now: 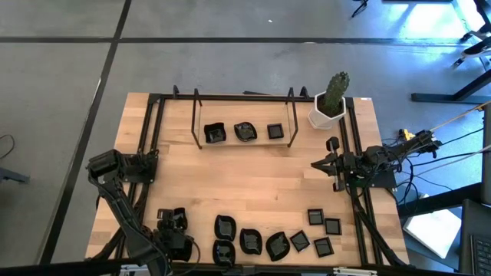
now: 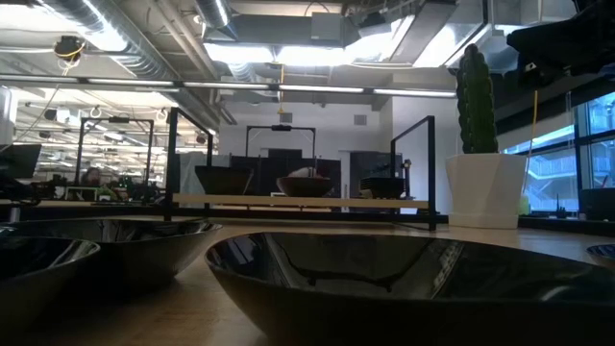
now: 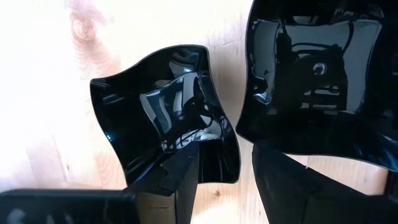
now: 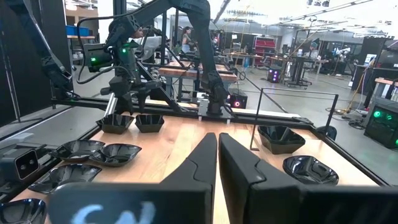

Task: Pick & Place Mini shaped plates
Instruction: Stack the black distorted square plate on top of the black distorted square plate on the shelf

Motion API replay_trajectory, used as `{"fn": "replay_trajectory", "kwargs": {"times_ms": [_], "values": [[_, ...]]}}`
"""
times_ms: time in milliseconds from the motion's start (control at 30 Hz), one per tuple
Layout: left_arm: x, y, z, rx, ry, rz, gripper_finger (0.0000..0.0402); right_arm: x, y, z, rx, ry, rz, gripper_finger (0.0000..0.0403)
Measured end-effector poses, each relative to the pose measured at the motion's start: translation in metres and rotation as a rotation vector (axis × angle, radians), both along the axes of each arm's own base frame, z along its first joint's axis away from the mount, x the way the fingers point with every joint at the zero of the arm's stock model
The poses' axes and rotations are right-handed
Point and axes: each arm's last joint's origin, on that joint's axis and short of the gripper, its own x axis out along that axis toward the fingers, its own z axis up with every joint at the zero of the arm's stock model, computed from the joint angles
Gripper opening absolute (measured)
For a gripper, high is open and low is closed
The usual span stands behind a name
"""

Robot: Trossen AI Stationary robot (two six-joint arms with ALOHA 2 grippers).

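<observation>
Target dish: wavy-edged black dish (image 3: 171,127), lying on the bare wood at the near-left corner of the table (image 1: 253,172), just beside a second dish (image 3: 308,68) of the same kind.
Surface: glossy and hard, with strong reflections; judged slippery under smooth pads.
Weight and stiffness: judged light and rigid; it will likely skate on the wood if pushed rather than pinched. Possibly brittle; avoid knocking it against its neighbour.
Hold point: the raised rim. One finger inside the bowl, one outside, closing across the thin wall; a corner lobe of the wavy edge gives the best purchase.
Left gripper (image 3: 227,180): directly above the two dishes, fingers only partly open. One finger (image 3: 183,180) overlaps the near rim of the target dish; the other sits by the gap between the dishes. Nothing lifted.
Neighbouring stock: rounded dishes (image 1: 249,239) and small flat squares (image 1: 322,226) in a loose row along the near edge.
Far rack (image 1: 244,115): three dishes (image 1: 244,132) lined up inside its frame.
Right gripper (image 4: 217,155): parked at the right edge of the table, fingers pressed together, empty.
Cactus pot (image 1: 330,103): far right corner, well apart from the work.
</observation>
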Motion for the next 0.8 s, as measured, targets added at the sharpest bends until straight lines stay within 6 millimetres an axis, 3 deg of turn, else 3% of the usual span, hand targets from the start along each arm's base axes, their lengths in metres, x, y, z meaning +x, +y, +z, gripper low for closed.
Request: {"fn": "replay_trajectory", "kwargs": {"times_ms": [367,800], "values": [[-0.008,-0.003,0.0,0.02,-0.014,-0.033,0.0143,0.0,0.0,0.0,0.0,0.0,0.0,0.002],[-0.016,0.008,-0.02,0.071,0.017,-0.061,0.0143,0.0,0.0,0.0,-0.001,0.0,-0.001,0.0019]]}}
